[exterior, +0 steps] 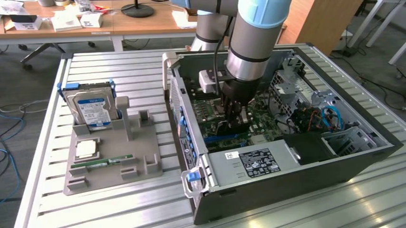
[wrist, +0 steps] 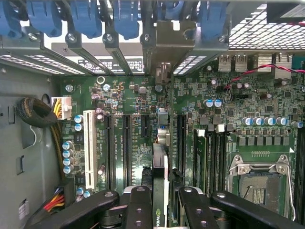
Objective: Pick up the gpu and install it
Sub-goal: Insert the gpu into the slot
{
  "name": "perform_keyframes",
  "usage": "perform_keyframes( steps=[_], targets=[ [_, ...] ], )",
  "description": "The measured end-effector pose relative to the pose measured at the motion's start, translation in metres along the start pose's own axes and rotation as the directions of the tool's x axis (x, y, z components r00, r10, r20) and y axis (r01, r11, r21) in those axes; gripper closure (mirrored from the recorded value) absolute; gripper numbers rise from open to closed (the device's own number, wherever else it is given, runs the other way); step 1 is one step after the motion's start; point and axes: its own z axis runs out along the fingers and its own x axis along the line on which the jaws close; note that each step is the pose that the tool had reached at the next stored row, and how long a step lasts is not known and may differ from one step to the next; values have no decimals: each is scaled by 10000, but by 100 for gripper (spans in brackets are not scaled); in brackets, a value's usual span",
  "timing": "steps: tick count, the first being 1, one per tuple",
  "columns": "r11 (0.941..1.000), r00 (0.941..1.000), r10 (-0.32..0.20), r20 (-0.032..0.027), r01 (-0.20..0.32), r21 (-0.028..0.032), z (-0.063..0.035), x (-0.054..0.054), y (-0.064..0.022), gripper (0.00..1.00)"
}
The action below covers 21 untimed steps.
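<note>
Right now we have the gripper (wrist: pixel 164 210) closed on the gpu (wrist: pixel 161 167), one finger on each flat face. The card stands on edge down inside the open computer case (exterior: pixel 279 180). In the exterior view the arm reaches straight down at the middle of the case. The grey fixture tray (exterior: pixel 114 175) sits well apart toward nine o'clock, with the hard drive (exterior: pixel 92 109) upright in it and the RAM stick (exterior: pixel 101 161) lying flat. From the wrist we see the card edge-on above the motherboard (wrist: pixel 119 95), running between the rows of black expansion slots (wrist: pixel 126 143). Its silver end bracket (wrist: pixel 164 40) is up against the case's rear openings. We cannot tell whether the bottom edge has entered a slot or only hangs over one. We judge this to be the seating step, and it looks delicate. We should keep the card truly upright, line its edge along one slot rather than astride two, and let the bracket meet its own rear opening. Pressure ought to go straight down and evenly along the card. Any tilt could jam one corner or scrape the small capacitors (wrist: pixel 69 152) beside the slots. Keeping the grip firm should stop the card twisting between the fingers.
</note>
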Motion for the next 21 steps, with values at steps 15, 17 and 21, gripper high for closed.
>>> perform_keyframes(
  steps=[15,17,21],
  targets=[
    [10000,10000,1,7,-1,2,-8,-1,0,74],
    [10000,10000,2,16,-2,2,-8,-1,0,74],
    [10000,10000,1,17,-1,1,-8,-1,0,74]
  ],
)
